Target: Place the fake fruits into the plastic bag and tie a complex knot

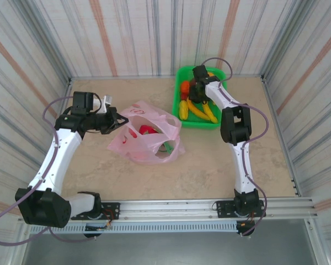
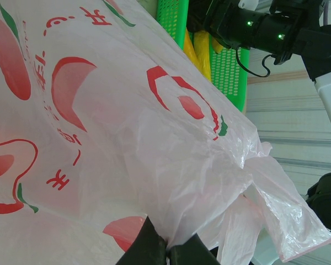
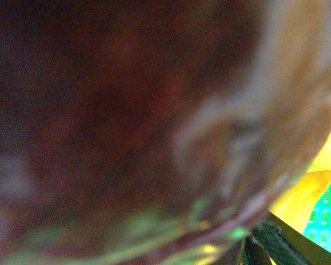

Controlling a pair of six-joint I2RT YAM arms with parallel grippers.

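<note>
Pressed right up against the right wrist lens is a dark maroon fruit [image 3: 110, 110], so close that it is only a blur. Past its lower right edge I can see a yellow banana [image 3: 306, 196] and a bit of the green basket [image 3: 330, 221]. One dark finger [image 3: 265, 245] pokes in at the bottom. That gripper is open.

From the left wrist, the left gripper [image 2: 168, 251] is closed, pinching a fold of the pink bag [image 2: 127, 138] between its tips. The film with its red prints billows up in front, one handle hanging to the right. Behind it stands the basket with bananas in it, the black right arm [image 2: 259, 27] over them.

From above, the bag lies mid-surface [image 1: 209, 165] with its mouth gaping. A red piece [image 1: 149, 130] and a green piece [image 1: 168, 146] sit inside. The left gripper holds its left edge. The right gripper [image 1: 197, 93] reaches down into the basket at the back, among bananas and an orange piece [image 1: 185, 87].
</note>
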